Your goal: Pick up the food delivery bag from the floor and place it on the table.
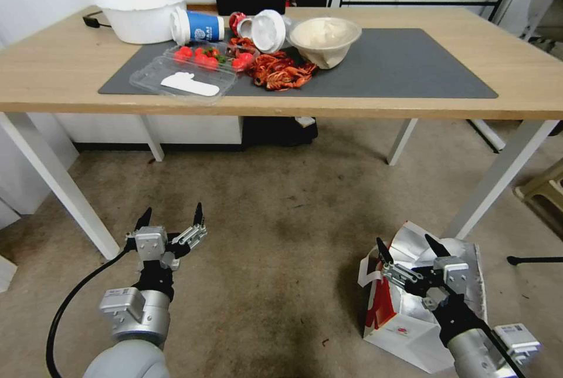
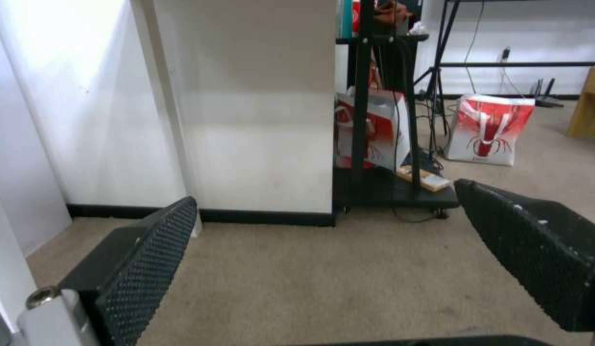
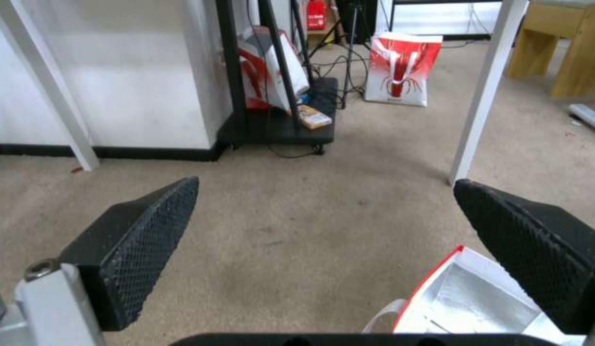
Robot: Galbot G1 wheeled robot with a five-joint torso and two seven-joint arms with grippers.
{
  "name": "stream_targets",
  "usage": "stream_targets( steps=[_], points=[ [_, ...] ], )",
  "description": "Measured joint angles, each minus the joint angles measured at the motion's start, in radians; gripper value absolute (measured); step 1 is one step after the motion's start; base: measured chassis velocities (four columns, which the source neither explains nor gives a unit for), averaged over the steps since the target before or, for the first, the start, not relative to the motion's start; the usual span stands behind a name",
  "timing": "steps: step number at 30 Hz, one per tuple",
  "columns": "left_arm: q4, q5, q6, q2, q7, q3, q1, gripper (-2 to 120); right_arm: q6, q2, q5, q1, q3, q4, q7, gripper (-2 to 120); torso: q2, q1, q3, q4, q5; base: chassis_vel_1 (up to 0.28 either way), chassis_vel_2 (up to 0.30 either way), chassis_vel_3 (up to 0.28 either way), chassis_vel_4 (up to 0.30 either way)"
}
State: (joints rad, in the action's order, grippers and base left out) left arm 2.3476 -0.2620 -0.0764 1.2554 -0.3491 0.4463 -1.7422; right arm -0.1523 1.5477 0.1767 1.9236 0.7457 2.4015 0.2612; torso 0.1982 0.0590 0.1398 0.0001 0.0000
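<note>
The food delivery bag [image 1: 410, 322] is glossy red-and-white paper with a crinkled, shiny silver foil lining. The floor [image 1: 281, 260] looks matt, rough and stained. The table [image 1: 53, 67] has a smooth light-wood top under a matt dark grey mat [image 1: 410, 67]. Both grippers' fingers [image 3: 150, 240] carry black, diamond-textured pads.

head: high, facing table [image 1: 70, 73] | wrists: low, forward, near floor [image 3: 323, 216] | shared: floor
</note>
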Motion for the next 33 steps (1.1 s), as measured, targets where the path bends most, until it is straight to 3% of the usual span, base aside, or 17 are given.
stream_targets(
  steps=[33],
  points=[
    [0.01,0.01,0.01,0.005,0.007,0.001,-0.014,100,0.02,-0.005,-0.001,0.012,0.001,-0.014,0.002,100,-0.127,-0.02,-0.106,-0.0001,0.0,0.0,0.0,0.0,0.0]
  ],
)
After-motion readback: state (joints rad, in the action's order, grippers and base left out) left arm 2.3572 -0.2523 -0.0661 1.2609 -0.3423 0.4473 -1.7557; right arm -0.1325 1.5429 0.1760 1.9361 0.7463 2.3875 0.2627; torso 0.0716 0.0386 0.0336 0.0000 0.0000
